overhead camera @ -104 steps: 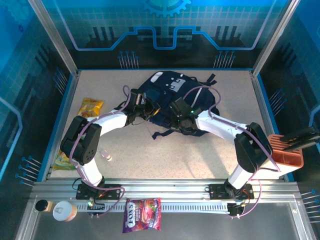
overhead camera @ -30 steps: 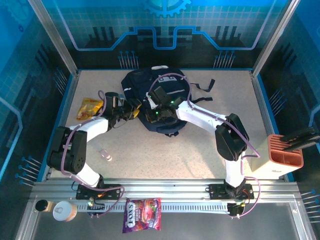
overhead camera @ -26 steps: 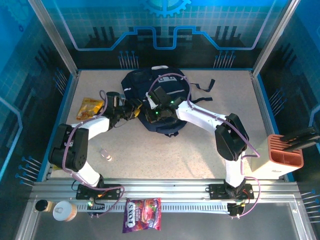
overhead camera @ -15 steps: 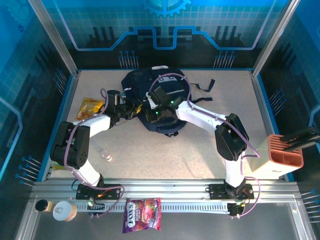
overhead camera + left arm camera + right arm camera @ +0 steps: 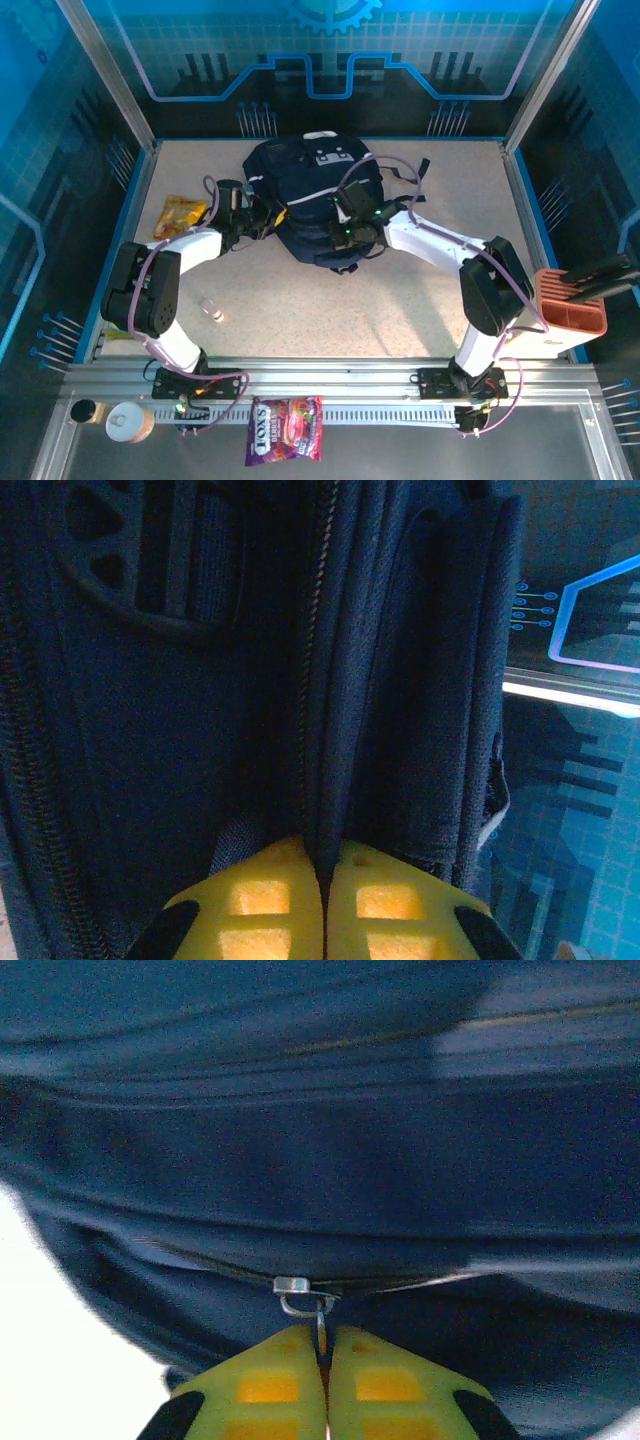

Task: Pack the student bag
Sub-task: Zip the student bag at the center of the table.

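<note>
Speckled table (image 5: 400,310), arms (image 5: 430,236) bent toward student bag (image 5: 310,190), left fingers (image 5: 260,900) clamping fabric (image 5: 330,730), right fingers (image 5: 270,1385) clamping zipper pull (image 5: 305,1305)

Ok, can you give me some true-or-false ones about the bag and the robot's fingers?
1. The right fingers pinch the zipper pull of the student bag. True.
2. The left fingers are wide open above the table. False: they are shut on a fold of the student bag's fabric.
3. A yellow snack packet lies on the table, left of the student bag. True.
4. The Fox's sweets bag is inside the student bag. False: it lies on the metal rail at the near edge.
</note>
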